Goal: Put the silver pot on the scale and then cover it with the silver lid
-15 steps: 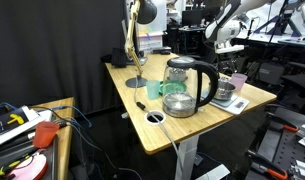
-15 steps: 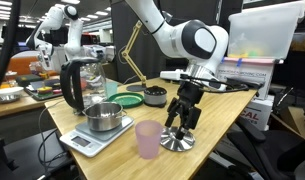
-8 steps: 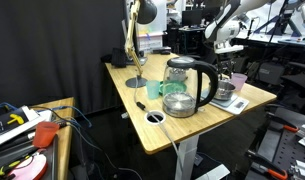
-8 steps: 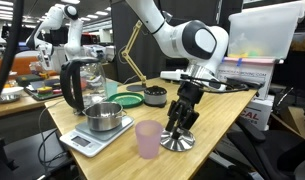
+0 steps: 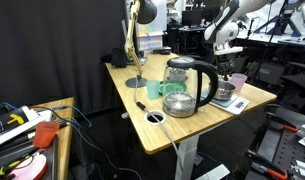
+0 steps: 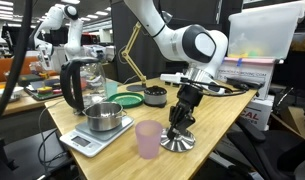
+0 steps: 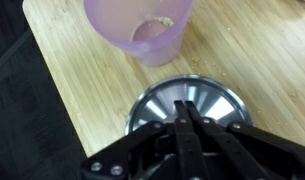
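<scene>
The silver pot [image 6: 106,117] stands on the scale [image 6: 82,139] near the table's front corner; in an exterior view the pot [image 5: 224,93] and the scale [image 5: 235,103] sit at the far end. The silver lid [image 6: 176,141] lies flat on the wood beside a pink cup [image 6: 148,139]. My gripper [image 6: 178,128] reaches down at a slant onto the lid's centre. In the wrist view the lid [image 7: 152,105] fills the lower middle, and my gripper [image 7: 188,108] has its fingers pressed together over the lid's hub. The knob itself is hidden under them.
A tall glass kettle [image 6: 80,85] with a black handle stands behind the scale. A green dish [image 6: 130,98] and a dark bowl [image 6: 153,96] lie further back, with a desk lamp [image 6: 132,50] behind them. The pink cup [image 7: 142,25] is close to the lid.
The jaws have closed from wide open to shut over the lid's centre. The arm has stayed in place, and the lid still lies on the table.
</scene>
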Controlling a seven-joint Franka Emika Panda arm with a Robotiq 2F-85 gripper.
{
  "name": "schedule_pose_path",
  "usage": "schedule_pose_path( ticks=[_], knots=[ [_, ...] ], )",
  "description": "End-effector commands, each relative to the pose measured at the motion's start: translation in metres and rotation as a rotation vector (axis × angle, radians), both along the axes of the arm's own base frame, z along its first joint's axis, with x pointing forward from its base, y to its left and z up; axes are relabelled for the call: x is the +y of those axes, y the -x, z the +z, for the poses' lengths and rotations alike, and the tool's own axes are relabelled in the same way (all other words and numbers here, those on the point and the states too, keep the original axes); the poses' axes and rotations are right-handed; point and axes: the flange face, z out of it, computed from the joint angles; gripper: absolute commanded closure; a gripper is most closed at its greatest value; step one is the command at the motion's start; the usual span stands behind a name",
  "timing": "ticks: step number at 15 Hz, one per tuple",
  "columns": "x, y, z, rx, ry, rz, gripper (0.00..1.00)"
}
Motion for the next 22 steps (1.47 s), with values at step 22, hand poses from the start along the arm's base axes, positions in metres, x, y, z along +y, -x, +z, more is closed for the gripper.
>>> schedule_pose_path(
  ticks=[22],
  knots=[
    [0.072,0.054,0.173,-0.197,0.046,0.318,0.99]
  ],
)
